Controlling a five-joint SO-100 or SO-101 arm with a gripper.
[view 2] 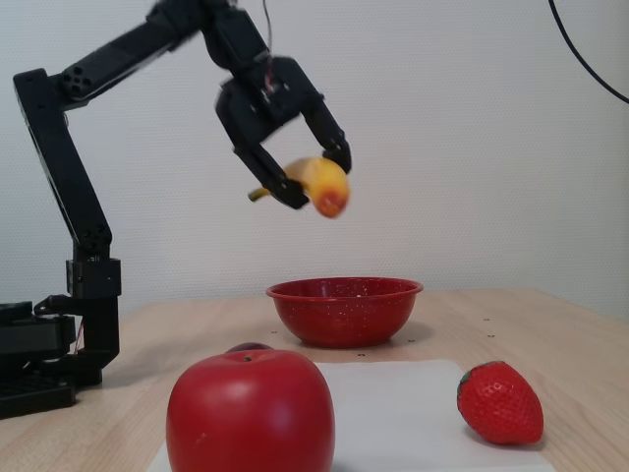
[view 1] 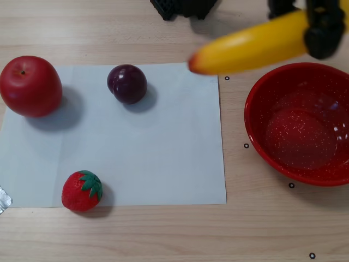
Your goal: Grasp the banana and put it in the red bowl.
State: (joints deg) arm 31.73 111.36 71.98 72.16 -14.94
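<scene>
The yellow banana [view 2: 320,185] hangs in the air, held by my black gripper [view 2: 316,179], which is shut on it well above the table. From above, the banana [view 1: 256,45] stretches from the gripper [view 1: 322,24] at the top right out to the left, its orange-red tip over the paper's right edge. The red bowl [view 2: 344,309] stands on the table below and slightly right of the banana in the fixed view. In the other view the red bowl [view 1: 262,139] lies just below the banana, empty.
A white paper sheet [view 1: 163,158] carries a red apple [view 1: 30,85], a dark plum [view 1: 127,83] and a strawberry [view 1: 82,190]. In the fixed view the apple [view 2: 250,411] and strawberry [view 2: 499,402] sit close to the camera. The arm's base [view 2: 39,364] stands at the left.
</scene>
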